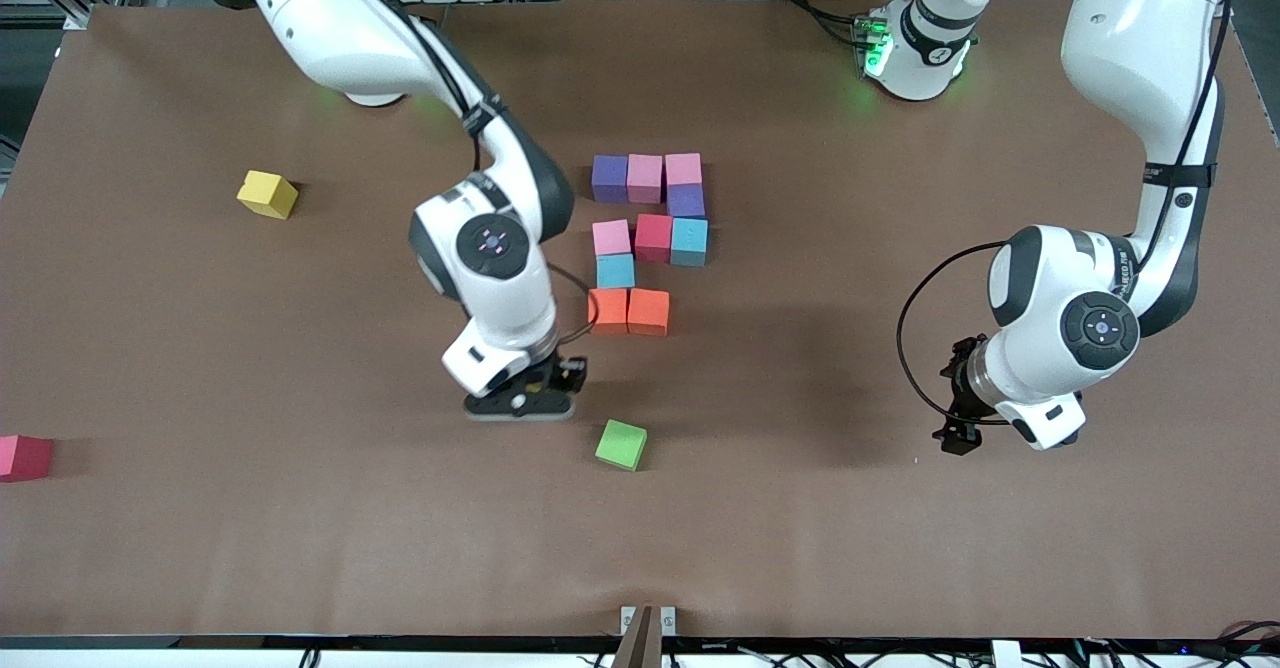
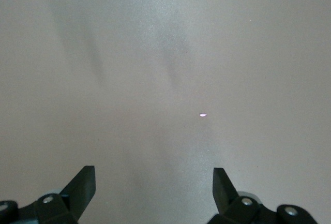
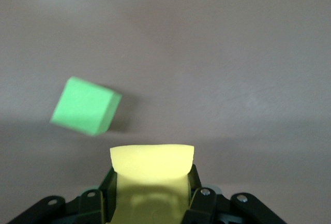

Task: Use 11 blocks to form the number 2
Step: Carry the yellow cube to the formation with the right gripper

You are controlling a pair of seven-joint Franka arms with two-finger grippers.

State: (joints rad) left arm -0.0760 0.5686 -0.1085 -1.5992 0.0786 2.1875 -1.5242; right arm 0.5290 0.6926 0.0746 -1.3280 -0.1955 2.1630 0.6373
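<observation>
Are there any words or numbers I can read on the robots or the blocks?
Left arm: a small line of dark print runs along its white shell, too small to read.
Cubes: plain foam, no letters or numbers.
Table: no text on it.
Right arm: no readable print, only a small mark on its round joint cap.

Your front camera sits high across the surface (image 1: 200, 548), looking down toward both robot bases, and takes in the whole work area from some way off. Your left wrist camera points straight down past its own fingers (image 2: 83, 188) at bare surface, fairly close. Your right wrist camera looks down from close range past its fingers (image 3: 106, 198) and catches the green cube (image 3: 85, 105); that cube (image 1: 621, 444) is what it shares with your front view.
</observation>
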